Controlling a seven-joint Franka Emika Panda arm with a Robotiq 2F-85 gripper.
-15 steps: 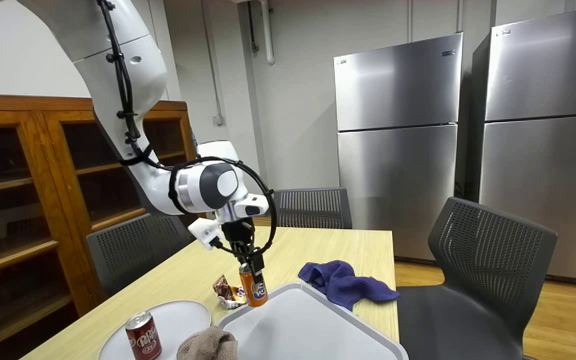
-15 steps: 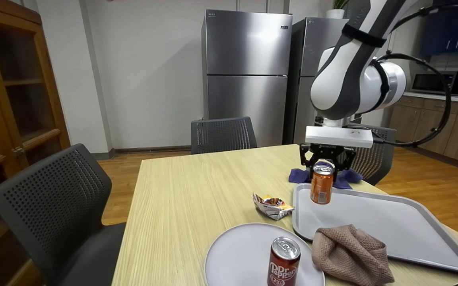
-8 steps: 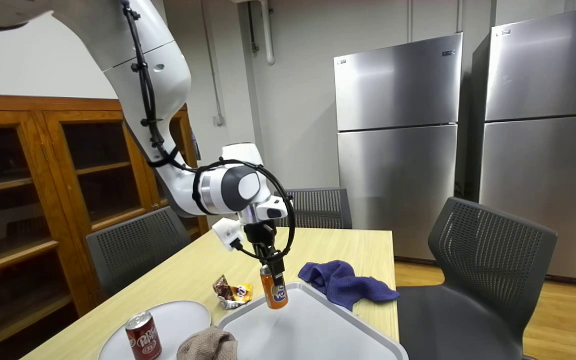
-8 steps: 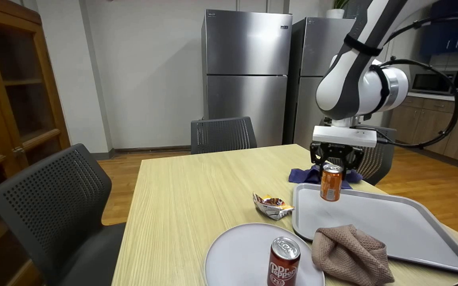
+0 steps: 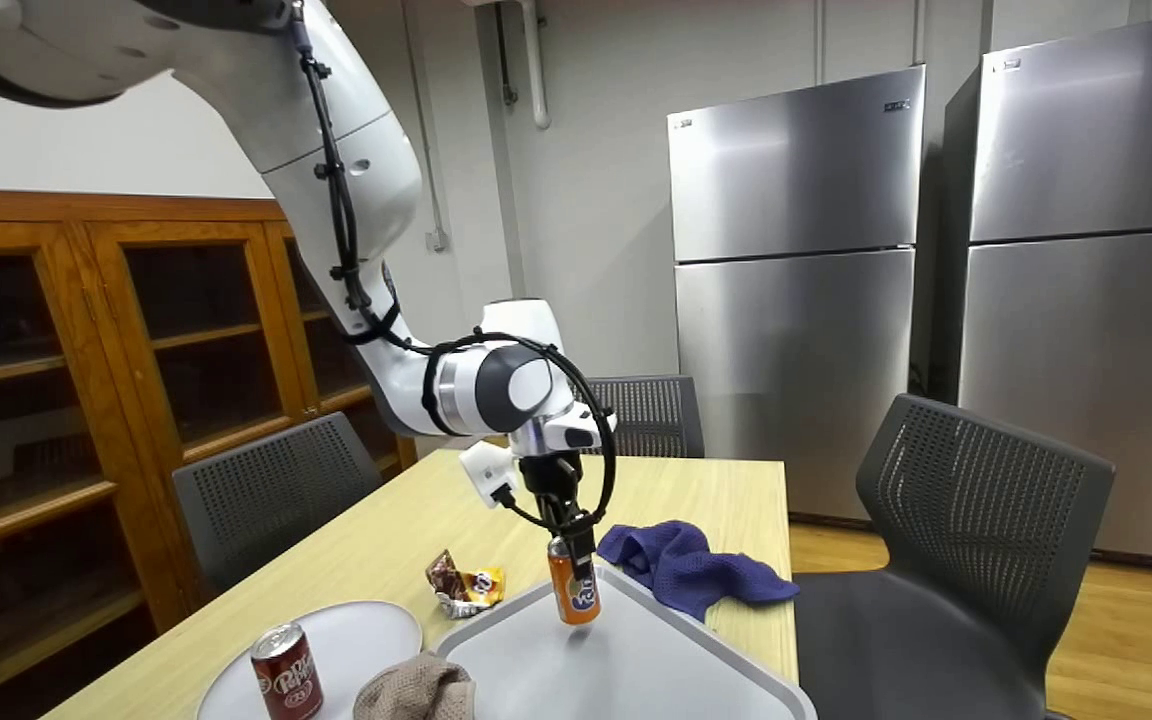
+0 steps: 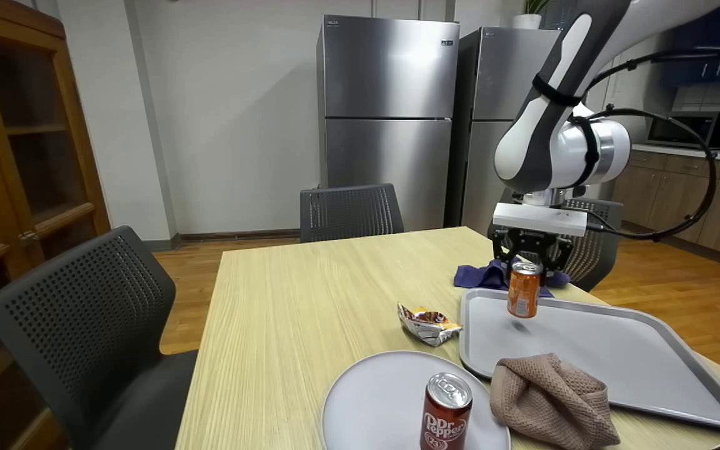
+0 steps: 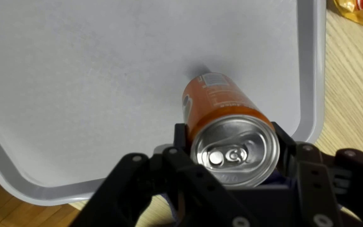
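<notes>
the gripper [image 7: 230, 135] clasps an orange can [image 6: 524, 291] above the grey tray [image 6: 597, 344]

The can [image 7: 217, 94], bright orange with a silver lid, sits gripped around its sides by the hand [image 7: 230, 138]! It hangs close to upright, leaning just a little, lid up, pull tab lying flat on top. A blue-and-white logo [image 5: 584, 594] peeks out in an exterior view, partly covered. Its base floats just clear of the grey tray [image 6: 610, 350], near one corner, a shadow beneath.
</notes>
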